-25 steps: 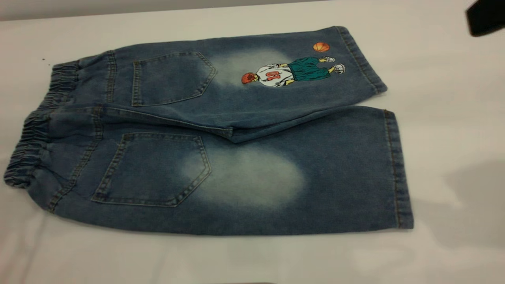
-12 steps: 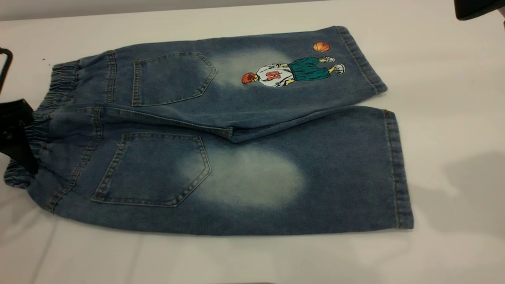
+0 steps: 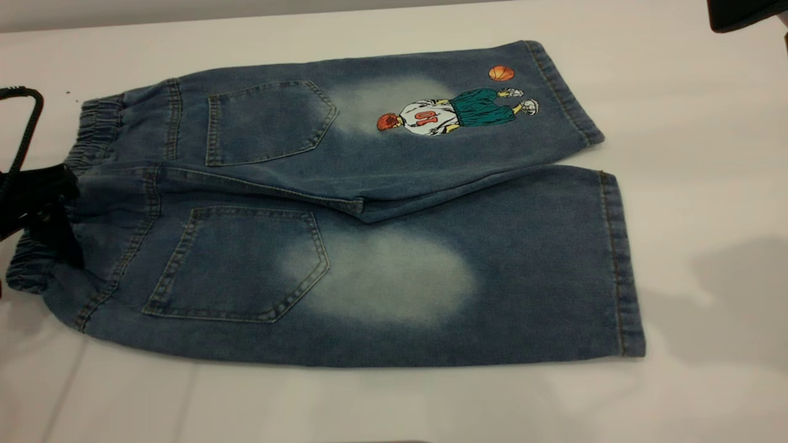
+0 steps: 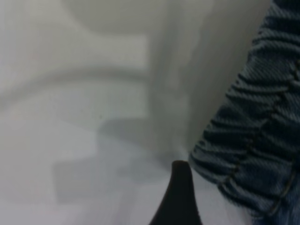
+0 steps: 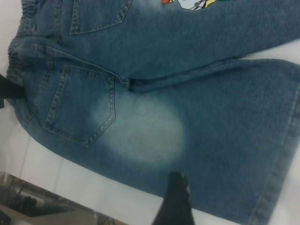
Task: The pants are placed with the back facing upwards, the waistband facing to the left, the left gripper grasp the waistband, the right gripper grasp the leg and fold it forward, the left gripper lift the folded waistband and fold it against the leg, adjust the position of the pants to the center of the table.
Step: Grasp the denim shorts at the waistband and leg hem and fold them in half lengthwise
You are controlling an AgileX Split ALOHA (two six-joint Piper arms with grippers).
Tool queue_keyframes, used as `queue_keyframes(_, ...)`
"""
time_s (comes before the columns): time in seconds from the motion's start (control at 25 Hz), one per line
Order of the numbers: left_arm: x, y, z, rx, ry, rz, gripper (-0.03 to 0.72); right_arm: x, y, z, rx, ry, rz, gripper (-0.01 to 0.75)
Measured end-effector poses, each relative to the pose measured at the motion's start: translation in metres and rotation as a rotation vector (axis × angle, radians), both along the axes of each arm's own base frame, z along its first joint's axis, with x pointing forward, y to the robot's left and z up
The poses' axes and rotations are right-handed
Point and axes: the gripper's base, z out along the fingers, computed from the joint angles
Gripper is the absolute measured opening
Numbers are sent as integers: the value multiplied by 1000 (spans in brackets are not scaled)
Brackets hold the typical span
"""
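While the pants (image 3: 369, 209) lie flat on the table (image 3: 708, 154), I see my left gripper (image 3: 46, 209) at the waistband (image 3: 37, 258); jaws' state unclear, number print unreadable.

Short, wide-legged blue denim pants (image 3: 394, 203) are marked by pale faded patches and tan stitching around two back pockets. On the far leg a cartoon player (image 3: 455, 112) is printed in white, green and orange-red, with an orange basketball (image 3: 501, 73) beside it. A plain white tabletop (image 3: 708, 184) is seen beneath. A black blocky gripper (image 3: 43, 212) is seen at the gathered blue waistband (image 3: 37, 246).
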Motion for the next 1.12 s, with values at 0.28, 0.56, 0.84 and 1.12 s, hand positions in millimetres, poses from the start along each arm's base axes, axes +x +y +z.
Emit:
queue_keyframes(0.28,5,1,-12,2,4,1,542,0,0,0,0,0,1,531)
queue_keyframes(0.56,8,1,-12,4,-22,5,202,-2,3,-3,27,42,34,531)
queue_keyframes(0.84,10,0,4,1,-46,6,90,6,7,-33,84,251,47,531)
queue_keyframes(1.12,12,-4,32,7,-112,-23,90,-4,29,-99,76,527,65,531)
